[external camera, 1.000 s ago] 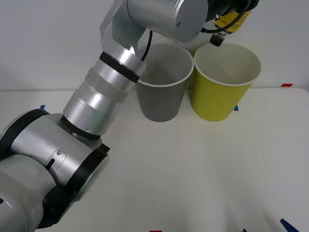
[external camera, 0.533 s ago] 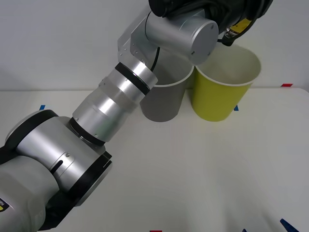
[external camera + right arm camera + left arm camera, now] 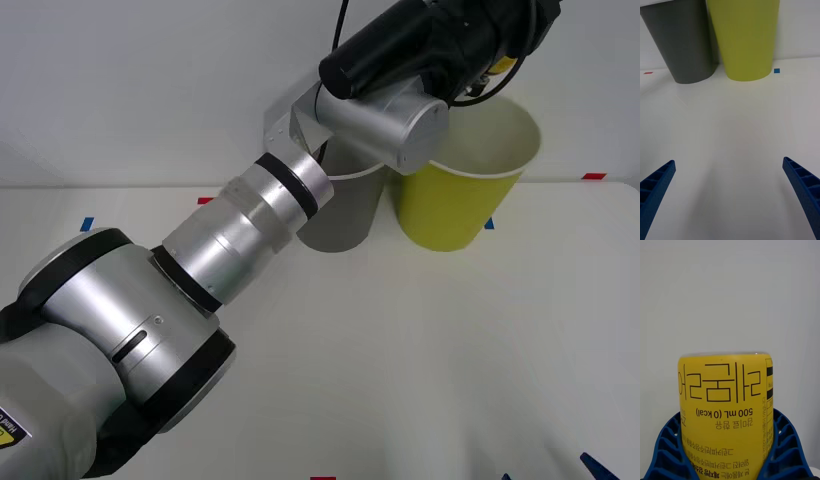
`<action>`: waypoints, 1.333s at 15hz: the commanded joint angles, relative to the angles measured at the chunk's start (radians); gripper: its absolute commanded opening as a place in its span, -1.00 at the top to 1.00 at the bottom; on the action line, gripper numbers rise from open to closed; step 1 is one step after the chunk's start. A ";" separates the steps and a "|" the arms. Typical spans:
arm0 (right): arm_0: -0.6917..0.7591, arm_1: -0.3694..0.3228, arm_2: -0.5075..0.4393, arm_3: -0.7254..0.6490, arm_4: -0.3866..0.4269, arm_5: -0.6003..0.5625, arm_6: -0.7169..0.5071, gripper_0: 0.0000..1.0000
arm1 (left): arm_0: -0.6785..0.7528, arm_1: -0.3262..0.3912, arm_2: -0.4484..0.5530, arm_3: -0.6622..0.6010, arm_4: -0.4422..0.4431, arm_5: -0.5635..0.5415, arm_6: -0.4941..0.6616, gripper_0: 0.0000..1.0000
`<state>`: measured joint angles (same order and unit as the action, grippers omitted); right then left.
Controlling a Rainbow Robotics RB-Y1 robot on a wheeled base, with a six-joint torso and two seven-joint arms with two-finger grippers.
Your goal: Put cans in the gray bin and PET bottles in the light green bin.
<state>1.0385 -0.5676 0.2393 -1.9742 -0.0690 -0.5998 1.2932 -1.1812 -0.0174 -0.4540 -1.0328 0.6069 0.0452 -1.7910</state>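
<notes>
My left arm reaches from the near left across the gray bin [image 3: 340, 215] to above the light green bin [image 3: 460, 200]. The left gripper [image 3: 726, 415] is shut on the PET bottle [image 3: 726, 408], whose yellow label has black print. Blue fingers [image 3: 668, 450] press on both of its sides. In the front view only a sliver of the PET bottle [image 3: 504, 63] shows behind the black wrist, above the green bin's rim. The right gripper [image 3: 730, 195] hangs open low over the table, facing the gray bin [image 3: 685, 41] and the light green bin [image 3: 745, 37], which stand side by side.
The left arm's silver forearm [image 3: 250, 230] covers much of the gray bin's near left side. Small blue tape marks [image 3: 777, 70] and a red one [image 3: 594, 176] lie on the white table. A white wall stands just behind the bins.
The left arm has swung farther right and forward with the bottle, still over the light green bin. The wrist now hides most of the bottle.
</notes>
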 commanded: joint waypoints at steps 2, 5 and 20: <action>0.000 0.000 0.000 0.000 0.000 0.000 0.000 -0.98 | -0.001 0.000 -0.015 0.057 0.007 -0.074 0.016 1.00; 0.000 0.000 0.000 0.000 0.000 0.000 0.000 -0.98 | -0.001 0.000 -0.018 0.112 0.017 -0.142 0.028 1.00; 0.000 0.000 0.000 0.000 0.000 0.000 0.000 -0.97 | -0.001 0.000 -0.115 0.201 0.056 -0.347 0.042 0.97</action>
<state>1.0385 -0.5676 0.2393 -1.9742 -0.0690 -0.5998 1.2932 -1.1827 -0.0175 -0.5680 -0.8313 0.6617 -0.3160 -1.7476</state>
